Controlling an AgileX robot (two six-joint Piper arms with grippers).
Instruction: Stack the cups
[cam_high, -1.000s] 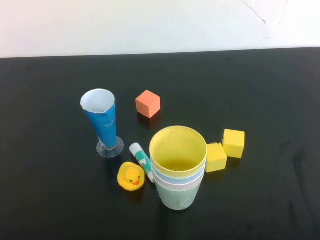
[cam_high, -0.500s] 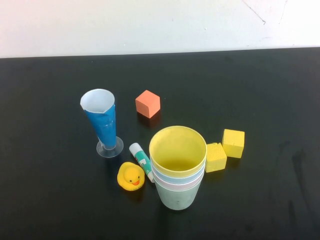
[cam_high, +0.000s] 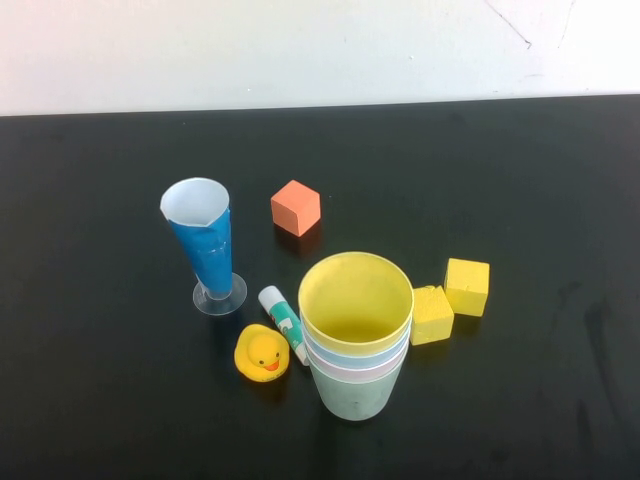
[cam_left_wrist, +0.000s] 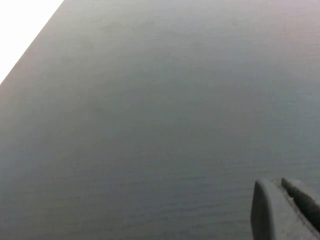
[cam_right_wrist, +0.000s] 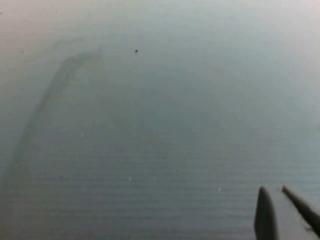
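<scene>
- The black tabletop (cam_high: 110, 420) carries everything.
- The cups (cam_high: 356, 335) stand nested in one stack: yellow inside, then blue, pink, green outermost.
- Blue glass (cam_high: 205, 245): left of the stack.
- Two yellow blocks (cam_high: 450, 300): just right of it.
- Orange block (cam_high: 296, 207): behind it.
- Duck (cam_high: 262, 353): beside its left.
- Left tool (cam_left_wrist: 282, 210) and right tool (cam_right_wrist: 280, 212), apparently over bare tabletop away from the stack, both pressed together, empty.

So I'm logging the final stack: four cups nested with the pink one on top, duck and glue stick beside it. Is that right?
Not quite: in the high view the top cup of the stack is the yellow cup, not pink. The duck and glue stick do lie beside it.
</scene>
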